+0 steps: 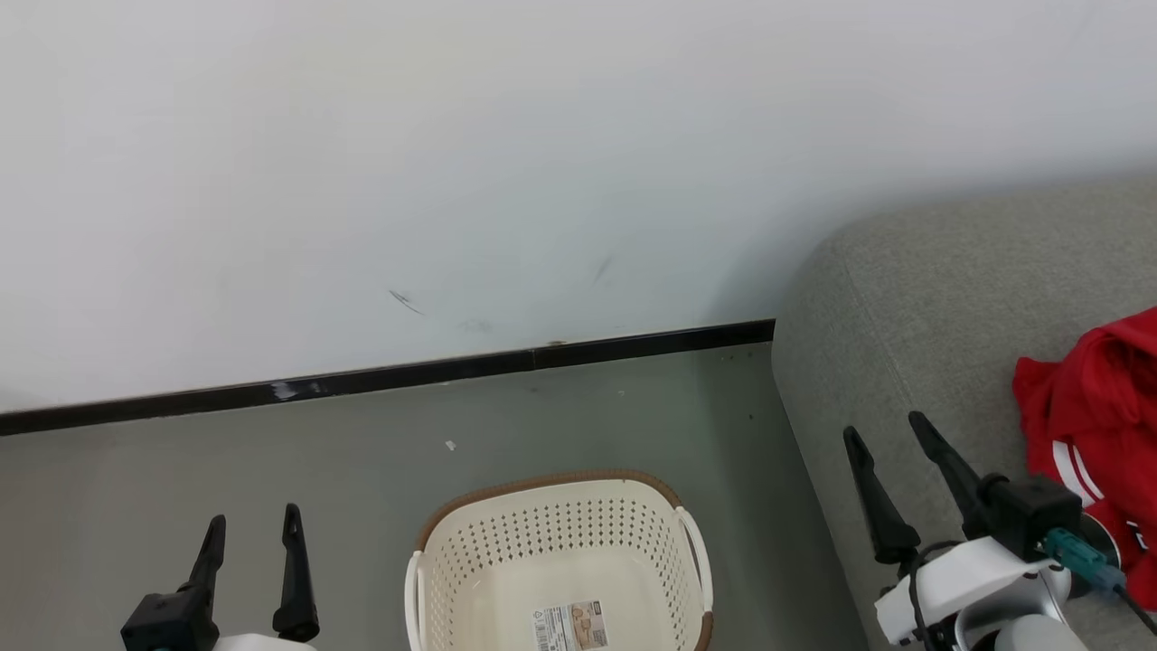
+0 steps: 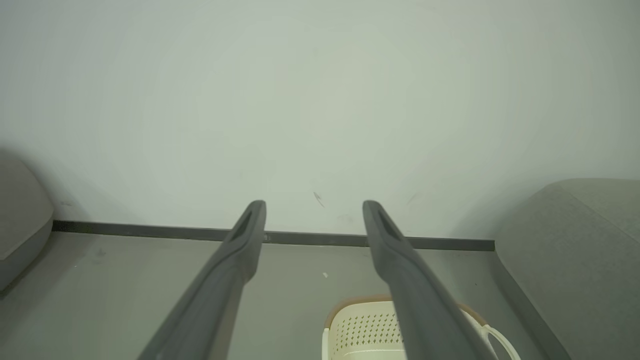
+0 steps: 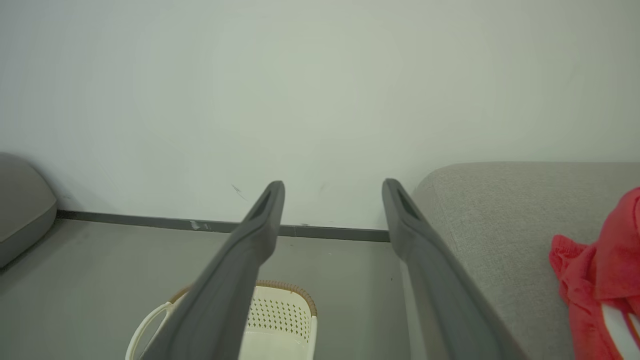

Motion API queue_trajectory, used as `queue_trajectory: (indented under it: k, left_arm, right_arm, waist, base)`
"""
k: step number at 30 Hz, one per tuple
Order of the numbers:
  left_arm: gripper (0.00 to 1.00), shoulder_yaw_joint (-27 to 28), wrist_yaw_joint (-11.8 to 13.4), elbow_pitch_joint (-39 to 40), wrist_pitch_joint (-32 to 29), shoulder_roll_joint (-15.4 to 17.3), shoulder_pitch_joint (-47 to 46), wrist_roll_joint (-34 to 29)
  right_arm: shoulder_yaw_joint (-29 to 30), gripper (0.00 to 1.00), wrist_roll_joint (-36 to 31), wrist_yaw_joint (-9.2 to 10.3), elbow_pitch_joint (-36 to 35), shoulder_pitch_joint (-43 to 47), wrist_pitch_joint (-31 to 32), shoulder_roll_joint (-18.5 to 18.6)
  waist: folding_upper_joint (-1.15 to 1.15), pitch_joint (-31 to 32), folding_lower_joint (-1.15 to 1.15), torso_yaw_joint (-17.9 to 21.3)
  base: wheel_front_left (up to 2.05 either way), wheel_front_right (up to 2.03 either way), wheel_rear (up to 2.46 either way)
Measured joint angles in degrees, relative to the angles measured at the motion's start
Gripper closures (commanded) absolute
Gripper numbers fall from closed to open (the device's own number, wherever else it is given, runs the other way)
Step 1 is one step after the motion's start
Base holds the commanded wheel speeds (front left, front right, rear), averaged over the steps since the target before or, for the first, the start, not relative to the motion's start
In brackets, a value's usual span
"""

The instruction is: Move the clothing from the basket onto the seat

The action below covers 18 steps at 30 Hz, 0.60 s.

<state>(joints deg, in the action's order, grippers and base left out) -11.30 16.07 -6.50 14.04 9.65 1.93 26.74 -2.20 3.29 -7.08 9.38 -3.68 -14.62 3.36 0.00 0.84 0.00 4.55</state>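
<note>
The cream-white basket (image 1: 560,561) with a brown rim stands on the floor at bottom centre, holding no garment, with a paper label on its bottom. Red clothing (image 1: 1098,425) with white stripes lies bunched on the grey seat (image 1: 940,298) at the right. My left gripper (image 1: 255,520) is open at lower left, left of the basket, with nothing between its fingers. My right gripper (image 1: 886,425) is open over the seat's left edge, left of the clothing and apart from it. The wrist views show the basket (image 2: 365,327) (image 3: 280,320), the seat (image 2: 575,240) (image 3: 515,210) and the clothing (image 3: 600,280).
A white wall (image 1: 452,163) with a dark baseboard (image 1: 389,375) runs behind the grey floor (image 1: 226,452). Another grey cushion (image 2: 20,215) sits at the far left in the wrist views. Open floor lies between it and the basket.
</note>
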Motion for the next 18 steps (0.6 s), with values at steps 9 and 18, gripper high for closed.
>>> queue_trajectory:
  k: [9, 18]
  left_arm:
    - [0.0, -0.6, -0.1, -0.5, 0.0, 0.2, 1.0, -0.5]
    - [0.0, -0.8, -0.1, -1.0, 0.2, 0.5, 1.1, -0.8]
  right_arm:
    - [1.3, 0.0, -1.6, 0.0, -2.0, 4.8, 0.0, -0.7]
    - [1.1, 0.0, -1.9, 0.0, -4.0, 6.6, 0.0, -1.0]
  waist:
    - [0.0, 2.1, 0.0, -1.6]
    - [0.0, 2.5, 0.0, -2.5]
  base:
    - [0.0, 0.0, 0.0]
    - [0.0, 0.0, 0.0]
